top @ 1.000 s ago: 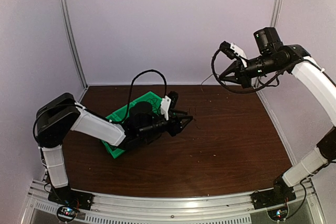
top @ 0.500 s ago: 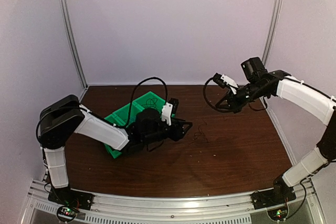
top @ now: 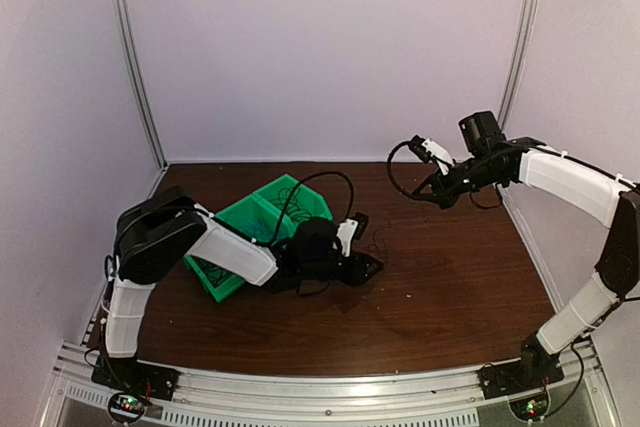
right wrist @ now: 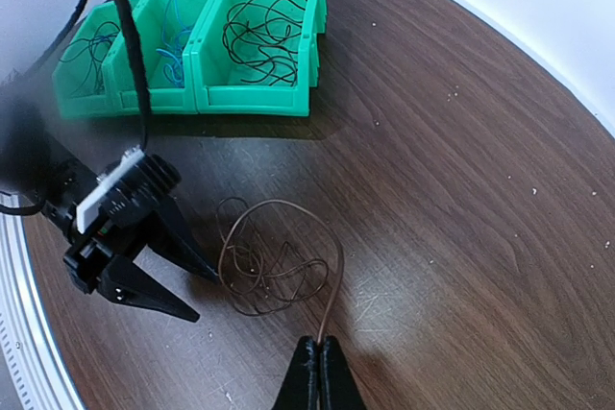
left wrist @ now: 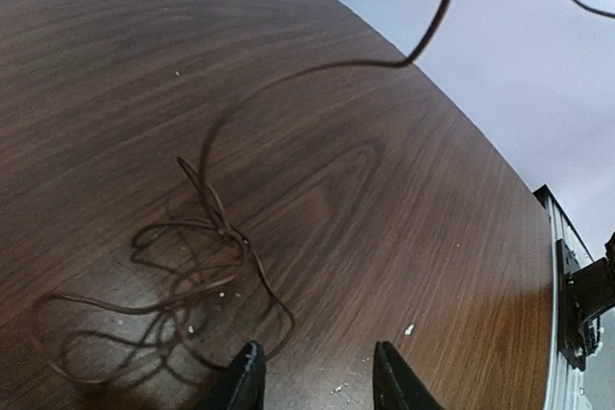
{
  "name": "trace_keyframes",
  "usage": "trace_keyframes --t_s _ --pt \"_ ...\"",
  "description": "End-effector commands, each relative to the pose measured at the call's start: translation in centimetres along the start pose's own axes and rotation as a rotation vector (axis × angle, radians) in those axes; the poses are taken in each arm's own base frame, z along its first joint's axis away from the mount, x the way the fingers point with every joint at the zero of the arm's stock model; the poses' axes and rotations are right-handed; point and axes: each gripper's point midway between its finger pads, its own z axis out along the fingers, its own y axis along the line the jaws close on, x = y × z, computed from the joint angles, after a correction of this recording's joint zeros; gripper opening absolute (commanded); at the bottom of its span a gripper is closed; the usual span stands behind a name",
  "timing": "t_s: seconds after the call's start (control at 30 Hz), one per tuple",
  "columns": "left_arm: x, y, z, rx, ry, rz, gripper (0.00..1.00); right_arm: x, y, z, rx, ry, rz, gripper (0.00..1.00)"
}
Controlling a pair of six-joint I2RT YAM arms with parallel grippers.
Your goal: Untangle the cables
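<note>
Bins (right wrist: 252,98), green, stand joined near the counter's (right wrist: 480,199) left edge; left claw (left wrist: 317,348) gapes beside the cable tangle (left wrist: 192,276), right claw (right wrist: 318,345) pinches its strand, a grip only the right wrist view shows.

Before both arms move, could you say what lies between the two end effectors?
A tangle of brown wire on the table; the right wrist view shows it.

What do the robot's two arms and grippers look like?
The left arm and right arm have white shells on their long links and black joints. A thick black cable loops beside each wrist. The left gripper and right gripper are black, each with two tapering, pointed fingers.
</note>
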Motion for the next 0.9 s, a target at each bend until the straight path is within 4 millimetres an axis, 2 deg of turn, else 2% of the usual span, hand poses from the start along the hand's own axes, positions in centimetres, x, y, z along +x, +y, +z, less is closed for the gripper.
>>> trace_keyframes --t_s 0.0,0.13,0.33,0.4,0.5,0.57,0.67,0.77,0.87 --pt "0.5 -0.6 1.7 0.025 0.063 -0.04 0.4 -1.3 0.0 -0.7 0.013 -0.045 -0.01 0.0" --pt "1.3 1.0 2.5 -0.06 0.1 -0.09 0.39 -1.4 0.0 -0.9 0.014 -0.051 -0.012 0.0" --pt "1.7 3.2 2.6 -0.151 0.11 -0.179 0.24 -1.4 0.1 -1.2 0.019 -0.058 -0.015 0.0" --pt "1.8 3.1 2.3 -0.152 0.111 -0.187 0.28 -1.5 0.2 -1.3 0.019 -0.06 -0.017 0.0" --pt "1.5 3.0 1.8 -0.146 0.085 -0.192 0.41 -1.5 0.3 -1.3 0.014 -0.061 -0.016 0.0" --pt "1.3 3.0 1.8 -0.133 0.073 -0.195 0.44 -1.5 0.3 -1.3 0.012 -0.06 -0.015 0.0" --pt "0.7 3.4 2.2 -0.124 0.041 -0.232 0.42 -1.4 0.3 -1.3 0.013 -0.061 -0.016 0.0" --pt "0.2 4.6 2.2 -0.125 -0.007 -0.305 0.32 -1.5 0.3 -1.4 0.015 -0.062 -0.017 0.0" --pt "-0.6 5.5 2.0 -0.118 -0.065 -0.336 0.32 -1.5 0.3 -1.4 0.016 -0.061 -0.017 0.0"
